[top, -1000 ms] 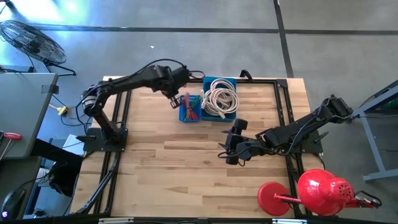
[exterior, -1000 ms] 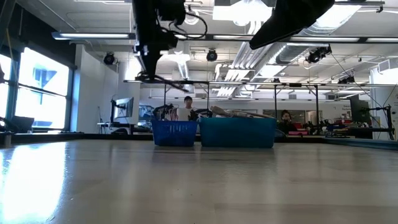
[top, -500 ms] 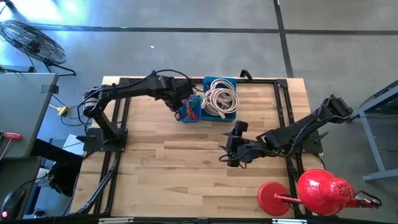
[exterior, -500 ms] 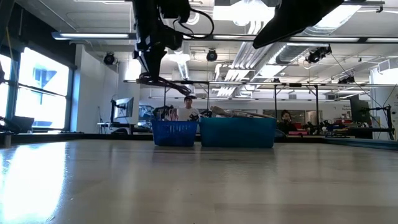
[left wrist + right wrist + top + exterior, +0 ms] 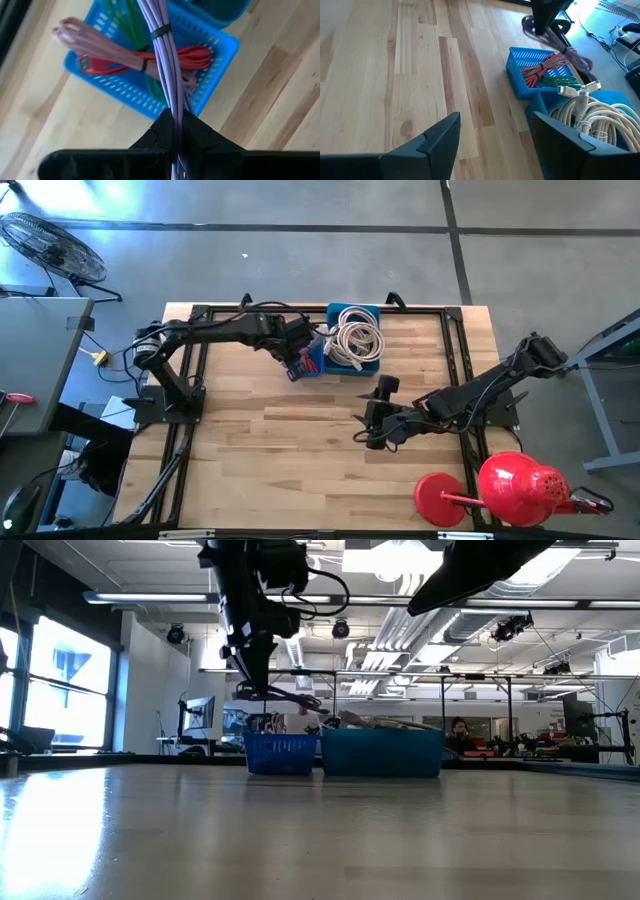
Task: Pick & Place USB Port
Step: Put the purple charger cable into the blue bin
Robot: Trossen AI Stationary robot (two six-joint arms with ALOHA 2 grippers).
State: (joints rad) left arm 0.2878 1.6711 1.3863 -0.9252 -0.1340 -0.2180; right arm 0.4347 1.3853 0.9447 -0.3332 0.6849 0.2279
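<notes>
Purple cable bundle [image 5: 165, 65] hangs clenched in the left gripper [image 5: 175, 131] above the small blue basket [image 5: 210, 65]. Placing seems under way; next comes lowering and letting go. Right gripper [image 5: 492, 137] waits open.

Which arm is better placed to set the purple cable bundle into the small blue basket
Left. The left gripper is shut on the purple cable bundle right above the small blue basket. The right gripper is open and empty over bare wood, farther off.
</notes>
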